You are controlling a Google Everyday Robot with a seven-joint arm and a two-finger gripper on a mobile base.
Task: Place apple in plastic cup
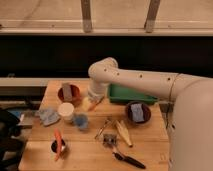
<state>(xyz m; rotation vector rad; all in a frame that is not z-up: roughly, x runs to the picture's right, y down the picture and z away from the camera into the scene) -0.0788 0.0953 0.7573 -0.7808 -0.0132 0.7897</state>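
Wooden desk [145, 150] is carrying bowls, utensils and a green tray [129, 94]. Over its middle the gripper [90, 103] is hanging with jaws pinching the apple [87, 104], just above and right of the plastic cup [81, 121], which is sitting beside a cream container [66, 112].

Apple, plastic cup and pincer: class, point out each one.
Apple [88, 104], camera view, its visible left side.
Plastic cup [81, 121], camera view, its rim.
Pincer [90, 103], camera view, tip at the apple.

Green tray [131, 94] at table [150, 145] back edge; cream container [66, 111] left of centre; carrot [58, 141] near front-left corner.
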